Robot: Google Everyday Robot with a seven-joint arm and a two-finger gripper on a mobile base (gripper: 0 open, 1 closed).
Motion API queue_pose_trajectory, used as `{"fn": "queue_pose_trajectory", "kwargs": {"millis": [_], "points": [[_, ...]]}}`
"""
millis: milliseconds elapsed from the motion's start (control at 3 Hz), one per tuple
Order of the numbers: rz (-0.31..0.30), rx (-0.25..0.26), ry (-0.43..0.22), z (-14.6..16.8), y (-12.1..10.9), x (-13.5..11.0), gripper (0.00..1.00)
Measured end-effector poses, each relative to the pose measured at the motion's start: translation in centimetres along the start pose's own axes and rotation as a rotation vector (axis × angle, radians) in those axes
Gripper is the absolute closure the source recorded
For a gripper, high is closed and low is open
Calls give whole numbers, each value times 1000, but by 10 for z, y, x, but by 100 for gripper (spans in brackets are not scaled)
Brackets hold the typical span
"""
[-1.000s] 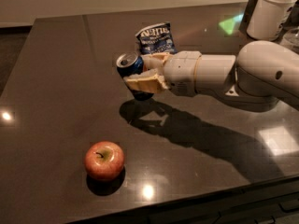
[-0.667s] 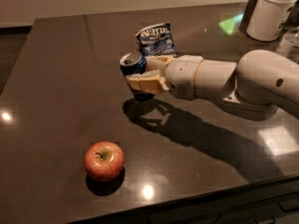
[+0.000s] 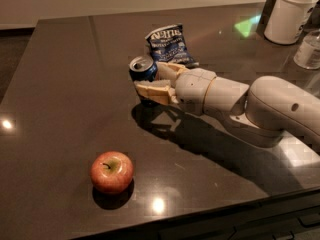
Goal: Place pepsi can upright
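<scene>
The pepsi can [image 3: 142, 70] is dark blue with a silver top. It sits between the two tan fingers [image 3: 151, 91] of my gripper [image 3: 153, 81], near the middle of the dark table [image 3: 65, 84]. The gripper is opening around the can, reaching in from the right on the white arm [image 3: 235, 101]. The can stands nearly upright, leaning a little, with its top facing up and towards the camera. Its lower end shows below the near finger, but I cannot tell whether it touches the table.
A blue chip bag [image 3: 169, 45] lies just behind the can. A red apple [image 3: 111, 171] sits near the front edge. A white container [image 3: 291, 14] and a clear bottle [image 3: 308, 49] stand at the back right. The table's front edge runs close below the arm.
The gripper and can have shifted slightly to the right, and the can's top now points more upward. The apple and chip bag have not moved.
</scene>
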State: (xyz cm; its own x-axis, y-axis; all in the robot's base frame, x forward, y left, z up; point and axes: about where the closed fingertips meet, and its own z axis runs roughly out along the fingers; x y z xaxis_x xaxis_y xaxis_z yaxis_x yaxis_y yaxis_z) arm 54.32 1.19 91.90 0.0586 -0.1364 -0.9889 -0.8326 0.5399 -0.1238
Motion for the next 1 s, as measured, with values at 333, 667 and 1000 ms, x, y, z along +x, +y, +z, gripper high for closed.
{"fn": "queue_pose_trajectory", "kwargs": {"millis": [333, 667, 1000], "points": [[-29, -1, -45, 3, 1, 2, 58], [-32, -5, -50, 5, 1, 6, 35], [-30, -8, -43, 7, 2, 9, 12]]}}
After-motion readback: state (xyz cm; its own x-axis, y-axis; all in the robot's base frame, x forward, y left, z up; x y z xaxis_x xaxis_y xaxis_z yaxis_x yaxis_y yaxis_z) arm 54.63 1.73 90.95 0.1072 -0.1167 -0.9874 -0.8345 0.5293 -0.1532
